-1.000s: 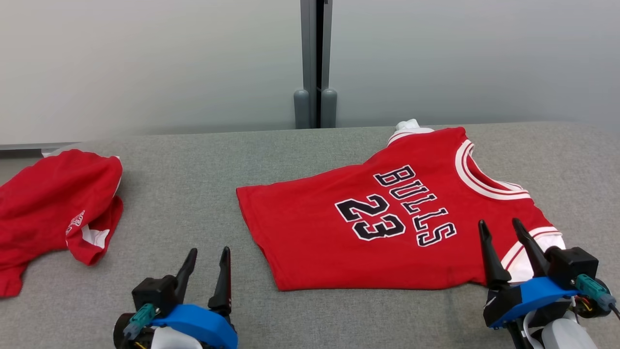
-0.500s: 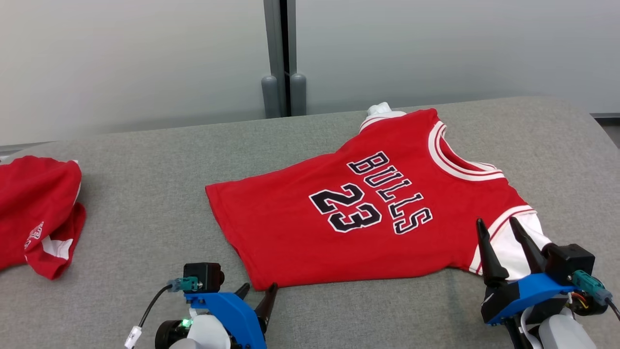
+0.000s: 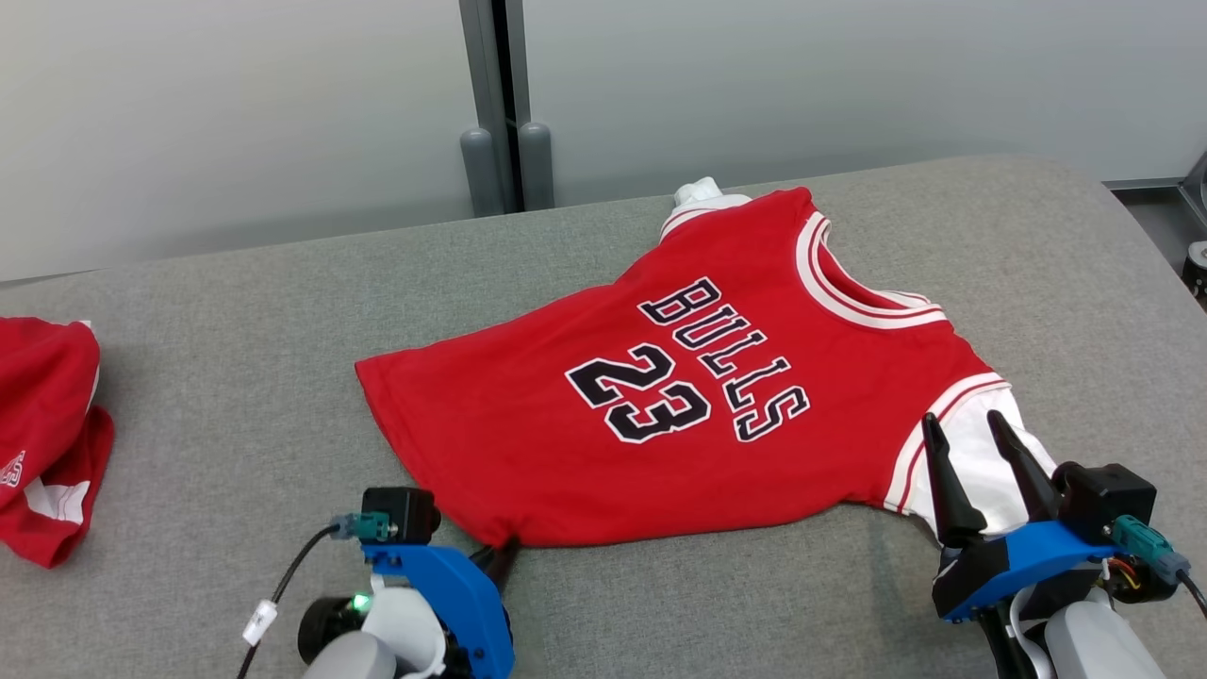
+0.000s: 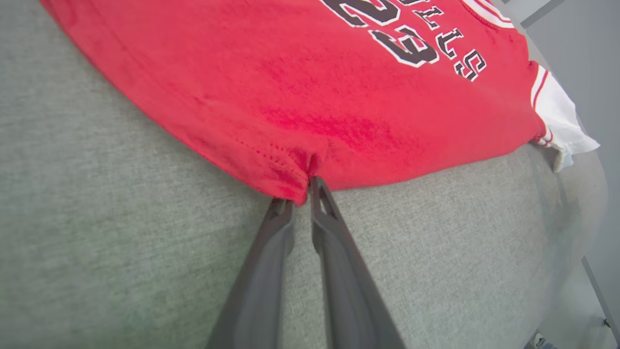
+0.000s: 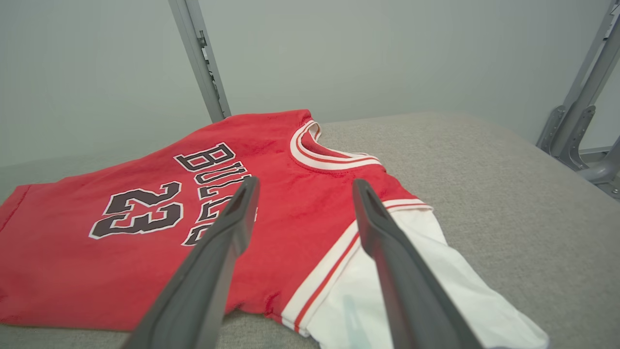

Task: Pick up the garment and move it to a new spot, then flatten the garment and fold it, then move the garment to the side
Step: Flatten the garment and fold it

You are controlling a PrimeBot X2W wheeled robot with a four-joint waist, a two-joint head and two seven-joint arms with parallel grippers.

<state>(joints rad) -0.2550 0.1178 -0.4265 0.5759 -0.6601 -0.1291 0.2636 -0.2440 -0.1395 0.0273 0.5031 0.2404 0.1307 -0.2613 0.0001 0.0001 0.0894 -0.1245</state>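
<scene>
Subject item: one red jersey point(image 3: 679, 405), print "BULLS 23" uppermost, lying spread and largely flat on the grey fabric surface point(image 3: 236, 330). Its collar point(image 3: 849, 283), trimmed in white, points towards the robot's right and away. Its hem runs along the side of the jersey towards the robot's left.

Left pincer point(image 3: 500, 556): positioned at the jersey's near hem corner. In the left wrist view the two fingers of the left pincer point(image 4: 302, 194) stand almost together, with a small bunch of red hem fabric caught between the tips. The cloth puckers just above that point. Finding: pinching the jersey at the hem corner, low against the surface.

Right pincer point(image 3: 962, 420): positioned at the jersey's near white sleeve point(image 3: 976, 457), fingers spread wide. In the right wrist view the tips point(image 5: 304, 183) straddle the red-and-white seam of that sleeve point(image 5: 426, 271). They do not touch the cloth. Nothing sits between them.

Other items: a second red garment point(image 3: 47, 424), crumpled, lies well apart from the jersey, beyond its hem side. A grey post point(image 3: 500, 104) stands behind the jersey, against a pale wall.
</scene>
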